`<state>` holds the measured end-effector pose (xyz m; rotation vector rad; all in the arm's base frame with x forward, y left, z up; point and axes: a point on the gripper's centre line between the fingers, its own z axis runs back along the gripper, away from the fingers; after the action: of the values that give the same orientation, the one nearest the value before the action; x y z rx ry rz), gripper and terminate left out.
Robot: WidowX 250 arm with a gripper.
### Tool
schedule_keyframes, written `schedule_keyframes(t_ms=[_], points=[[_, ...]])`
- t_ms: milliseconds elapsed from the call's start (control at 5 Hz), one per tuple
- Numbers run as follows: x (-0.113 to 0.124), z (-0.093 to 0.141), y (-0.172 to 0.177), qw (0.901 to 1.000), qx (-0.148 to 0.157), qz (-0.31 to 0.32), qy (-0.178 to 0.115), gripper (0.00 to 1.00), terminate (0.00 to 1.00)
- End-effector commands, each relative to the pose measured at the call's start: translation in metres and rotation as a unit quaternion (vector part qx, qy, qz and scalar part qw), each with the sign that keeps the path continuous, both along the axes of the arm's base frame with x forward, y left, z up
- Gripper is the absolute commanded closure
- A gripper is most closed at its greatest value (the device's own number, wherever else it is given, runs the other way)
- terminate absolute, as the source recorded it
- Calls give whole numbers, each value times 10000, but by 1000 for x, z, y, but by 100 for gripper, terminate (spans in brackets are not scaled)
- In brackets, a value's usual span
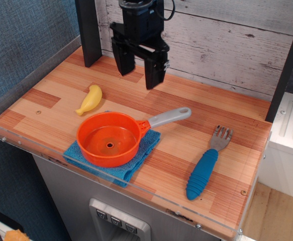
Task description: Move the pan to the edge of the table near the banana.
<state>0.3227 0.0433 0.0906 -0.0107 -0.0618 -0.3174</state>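
Nearest me, I see the orange pan (pixel 109 143) sitting on a blue cloth (pixel 117 159) by the table's (pixel 201 115) front acrylic rim, grey handle pointing right. The smooth yellow banana (pixel 90 99) lies just behind it to the left. My claw (pixel 139 76) hangs farther back above the striped wood, jaws apart, empty, touching nothing

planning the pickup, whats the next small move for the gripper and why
Probably bring the gripper down and toward the front of the table, lining it up over the pan handle. The jaws stand open and hang above the back of the table, clear of everything, while the pan sits on a blue cloth at the front rim, right of the banana.
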Motion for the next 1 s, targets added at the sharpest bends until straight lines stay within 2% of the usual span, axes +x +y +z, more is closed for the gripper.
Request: schedule_keyframes(t_ms=[0, 200, 600, 800], points=[[-27, 21, 0, 9860, -47, -1593, -493, 0, 0], [-35, 15, -6, 9758, -113, -2113, -546, 0, 0], [-28, -18, -25, 9606, -18, -2672, -762, 0, 0], [-23, -29, -36, 9584, -92, -2706, -901, 0, 0]])
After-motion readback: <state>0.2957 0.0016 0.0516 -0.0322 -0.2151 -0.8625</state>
